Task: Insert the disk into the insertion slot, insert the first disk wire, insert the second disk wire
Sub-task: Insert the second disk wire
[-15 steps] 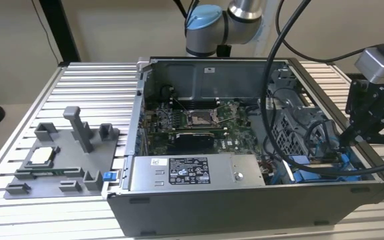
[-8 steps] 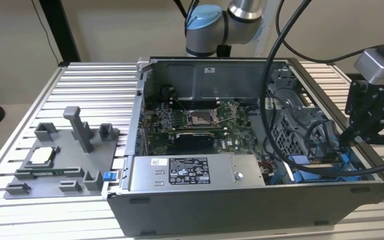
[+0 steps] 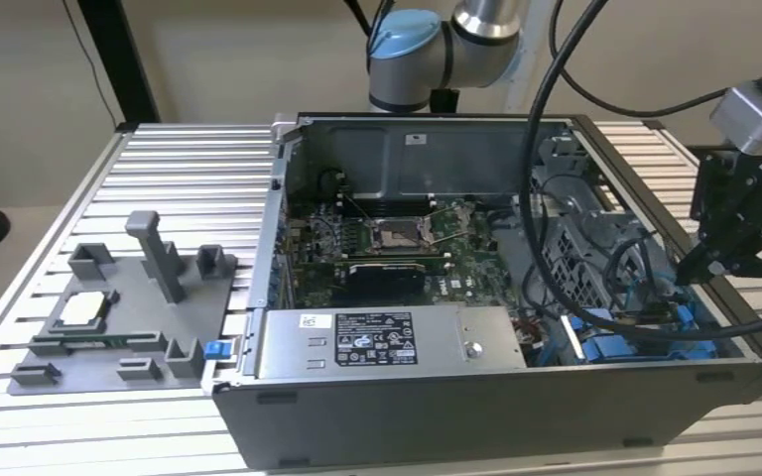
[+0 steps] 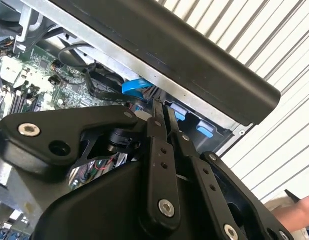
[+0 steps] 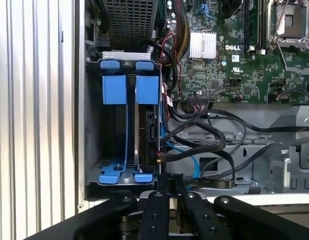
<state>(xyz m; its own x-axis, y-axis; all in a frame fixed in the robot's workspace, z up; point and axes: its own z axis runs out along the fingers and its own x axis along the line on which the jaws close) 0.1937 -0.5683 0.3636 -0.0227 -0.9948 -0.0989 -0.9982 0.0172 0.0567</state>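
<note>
Gripper (image 5: 169, 178) fills the near edge in both wrist views, black linkage bars and bolt heads close to the lens. Fingers (image 4: 155, 120) are drawn narrow, only a slit between them; cannot tell if anything is pinched there. In the exterior view the gripper (image 3: 689, 270) hangs over the corner of the open case (image 3: 487, 416) at that view's right, tips angled down into the drive bay (image 5: 89, 125). Disk (image 5: 147, 135) sits edge-on inside the bay, seated in its blue carrier (image 5: 147, 90). A second blue carrier (image 5: 114, 90) stands just beside it with no drive between its rails. The end of a black wire (image 5: 194, 145) meets the disk's edge close to the fingertips. A blue wire (image 5: 187, 156) runs from the same spot and curves away across the case floor. More black cabling loops between the bay and the motherboard (image 3: 395, 238). Power supply (image 3: 381, 342), grey with a black label, lies along the near wall of the case in the exterior view. Case rests on a ribbed metal tabletop (image 3: 183, 169). A grey fixture (image 3: 116, 317) with posts stands on the tabletop at the exterior view's left, right beside the case. A person's hand (image 4: 300, 210) shows at the corner of the second wrist view, beyond the case.
</note>
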